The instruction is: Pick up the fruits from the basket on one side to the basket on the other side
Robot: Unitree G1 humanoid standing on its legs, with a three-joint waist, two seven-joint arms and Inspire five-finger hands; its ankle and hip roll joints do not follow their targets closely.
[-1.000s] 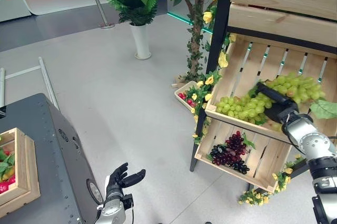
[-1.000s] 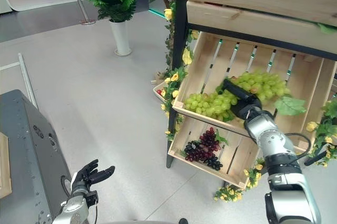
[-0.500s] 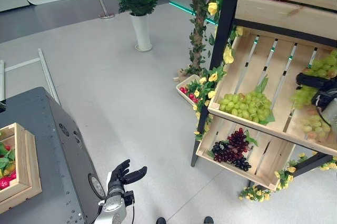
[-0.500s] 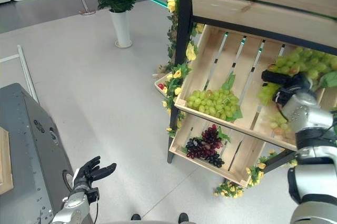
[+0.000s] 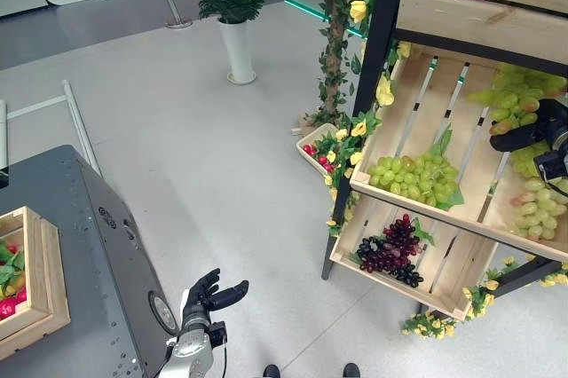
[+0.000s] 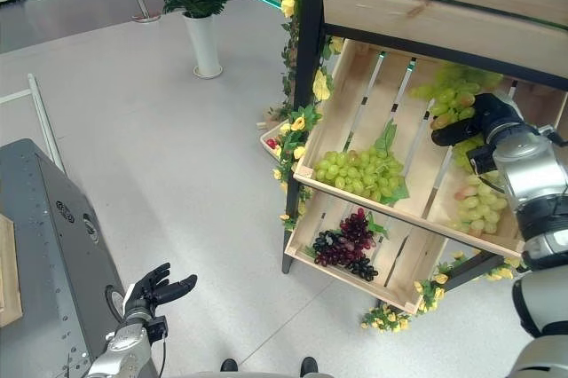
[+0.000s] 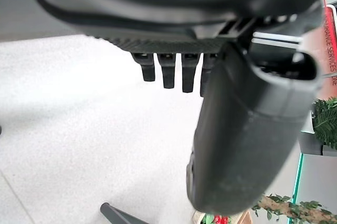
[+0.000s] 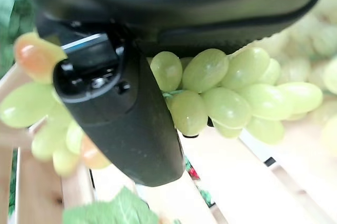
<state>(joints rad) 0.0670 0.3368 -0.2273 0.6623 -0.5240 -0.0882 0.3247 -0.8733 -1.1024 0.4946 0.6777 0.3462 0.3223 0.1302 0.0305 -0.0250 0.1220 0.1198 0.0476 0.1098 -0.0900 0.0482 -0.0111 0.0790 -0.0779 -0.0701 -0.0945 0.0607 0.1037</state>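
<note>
Both eye views look down on one wooden rack; wrist views sit very close.

— What holds the fruit?

— A wooden shelf rack on a black frame, standing on the grey floor. Its middle crate carries a bunch of green grapes.

— And lower down?

— The lower crate carries dark grapes.

Dark letters "…NCE SERVICES ZONE" on a red sign
</note>
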